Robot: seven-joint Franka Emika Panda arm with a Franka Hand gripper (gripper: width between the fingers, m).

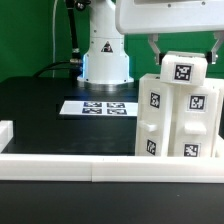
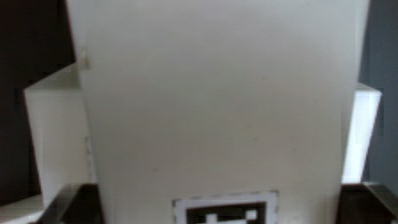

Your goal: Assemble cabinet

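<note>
The cabinet (image 1: pixel 178 120) stands upright on the black table (image 1: pixel 40 105), against the white rim (image 1: pixel 60 165) and well to the exterior view's right of the marker board (image 1: pixel 100 106). A long tagged block (image 1: pixel 184 70) sits on its top. If that block is tilted or off its seat, pressing down could jam it or tip the cabinet. The gripper (image 1: pixel 183 50) straddles the block, its fingers (image 1: pixel 153 47) spread fairly wide and apparently clamping it.

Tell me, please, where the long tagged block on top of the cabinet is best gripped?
Probably the long block by its two upright side faces, from above: it stands proud of the cabinet body, top clear. The gripper already straddles it there and has apparently closed on it.
</note>
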